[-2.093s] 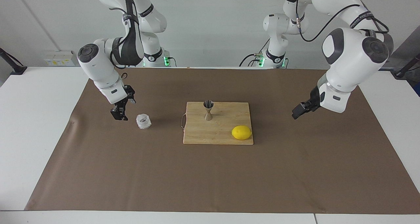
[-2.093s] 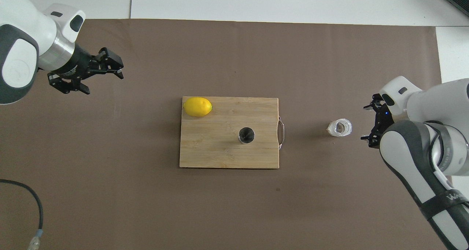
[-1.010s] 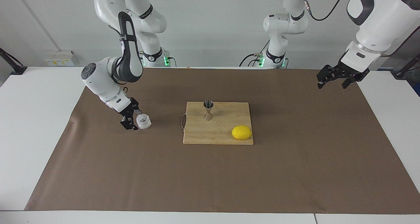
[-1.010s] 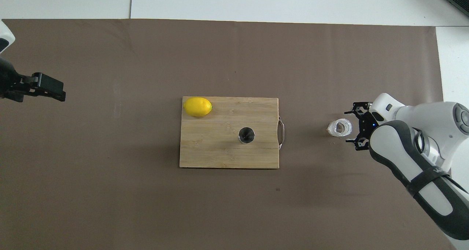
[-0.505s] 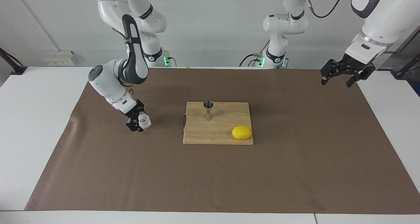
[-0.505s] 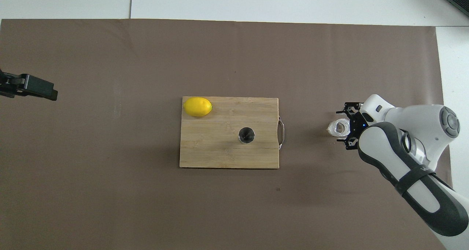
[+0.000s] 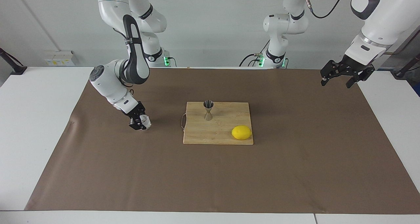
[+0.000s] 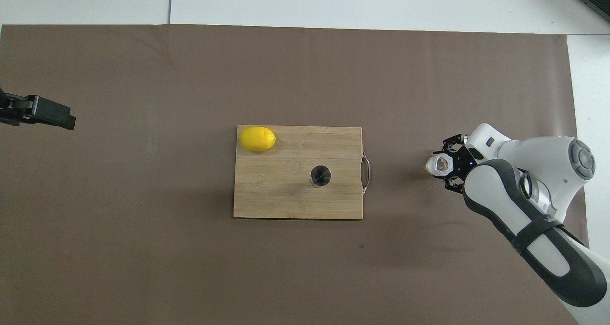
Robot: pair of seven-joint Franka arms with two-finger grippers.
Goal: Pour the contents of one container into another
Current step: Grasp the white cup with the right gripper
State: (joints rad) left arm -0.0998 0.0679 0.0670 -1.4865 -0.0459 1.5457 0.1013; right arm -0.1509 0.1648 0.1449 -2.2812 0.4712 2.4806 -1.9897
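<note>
The squat whitish cup (image 7: 146, 121) (image 8: 438, 164) stands on the brown mat toward the right arm's end of the table. My right gripper (image 7: 139, 122) (image 8: 444, 169) is down at the mat, its fingers closed in on the cup's two sides. The steel jigger (image 7: 208, 109) (image 8: 320, 176) stands upright on the wooden board (image 7: 226, 119) (image 8: 286, 191), mouth up. My left gripper (image 7: 341, 77) (image 8: 45, 115) hangs open and holds nothing, raised over the mat's edge at the left arm's end, where the arm waits.
A yellow lemon (image 7: 241, 132) (image 8: 257, 138) lies on the board's corner, farther from the robots than the jigger. The board has a wire handle (image 8: 366, 172) on the side toward the cup. The brown mat (image 7: 210, 178) covers most of the table.
My right gripper slid in around the cup and closed on it. The cup has stayed on the mat. The left arm lifted away toward its end of the table, then held still.
</note>
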